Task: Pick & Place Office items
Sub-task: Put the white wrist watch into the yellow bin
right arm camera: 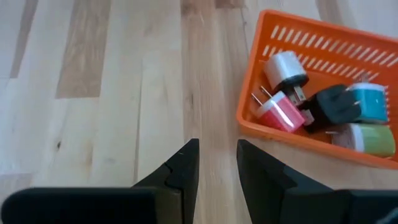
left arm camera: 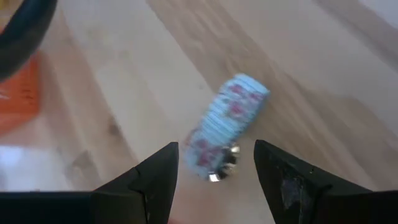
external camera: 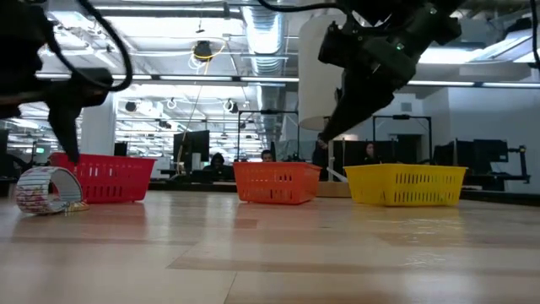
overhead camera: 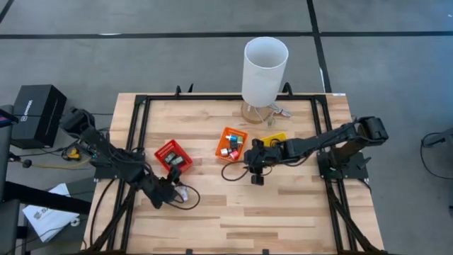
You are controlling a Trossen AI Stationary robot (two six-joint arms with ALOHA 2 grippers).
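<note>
A light-blue flowered tape roll (left arm camera: 228,125) stands on its edge on the wood, with a small silvery clip (left arm camera: 224,165) against its near end. In the low view the tape roll (external camera: 45,190) stands in front of the red bin. My left gripper (left arm camera: 214,171) is open, its fingers on either side of the roll's near end and just short of it; it hovers at the table's near left (overhead camera: 170,193). My right gripper (right arm camera: 217,155) is empty, open by a narrow gap, above bare wood near the orange bin (right arm camera: 323,93). That bin holds several coloured plug adapters (right arm camera: 283,112).
Red bin (overhead camera: 173,156), orange bin (overhead camera: 231,144) and yellow bin (overhead camera: 274,138) sit in a row mid-table. A tall white cylinder (overhead camera: 263,71) stands at the far edge. Black cord loops (overhead camera: 190,200) lie by the left gripper. Open wood lies toward the near edge.
</note>
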